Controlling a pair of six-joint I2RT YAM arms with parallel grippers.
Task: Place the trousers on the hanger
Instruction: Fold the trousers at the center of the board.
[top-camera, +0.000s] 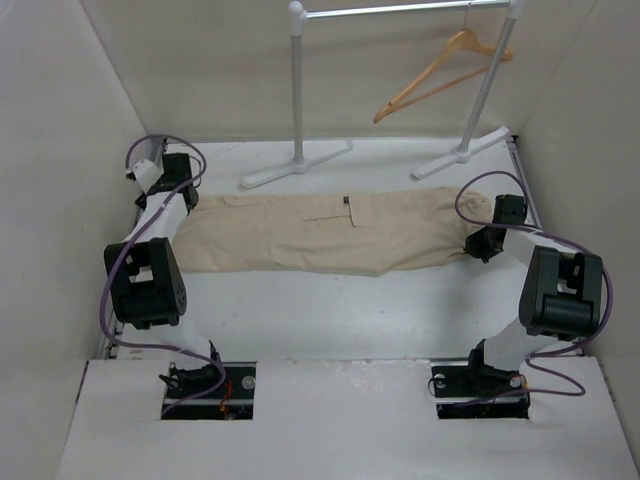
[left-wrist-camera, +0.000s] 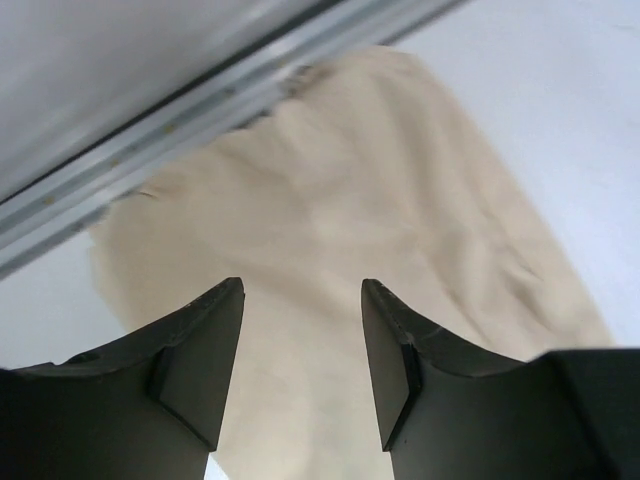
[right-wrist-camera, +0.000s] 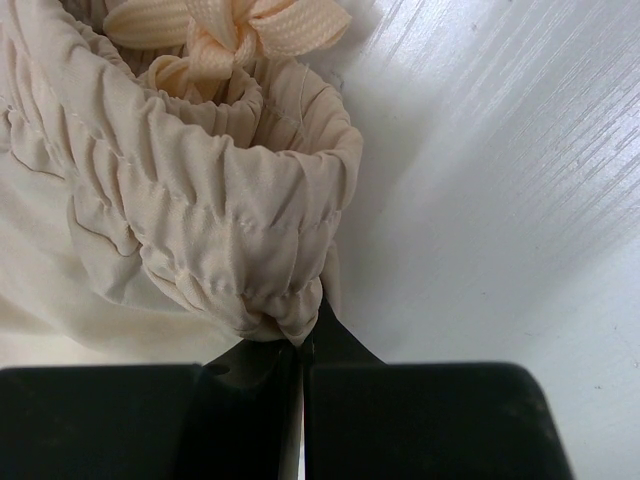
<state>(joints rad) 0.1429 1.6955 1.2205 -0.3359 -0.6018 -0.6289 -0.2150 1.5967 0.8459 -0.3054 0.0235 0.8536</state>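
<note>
Trousers (top-camera: 330, 235): beige, one pair, laid flat and lengthwise across the middle of the top view on the white table (top-camera: 330, 310). The gathered waist is at the right end and the leg ends at the left. A side cargo pocket (top-camera: 335, 212) faces up near the centre. A cream drawstring bow (right-wrist-camera: 235, 30) shows at the waistband in the upper left of the right wrist view.

Hanger (top-camera: 440, 75): wooden, tilted, hooked on the bar of the white garment rack (top-camera: 298, 90) at the upper right, well apart from the trousers.

Left gripper (left-wrist-camera: 302, 300): at the left end of the garment, claw spread, with beige cloth showing in the gap below it. It does not touch the cloth. An aluminium rail (left-wrist-camera: 200, 110) crosses the upper left of its view.

Right gripper (right-wrist-camera: 302, 345): at the right end, claw pressed together, pinching the lower edge of the elastic waistband.
</note>
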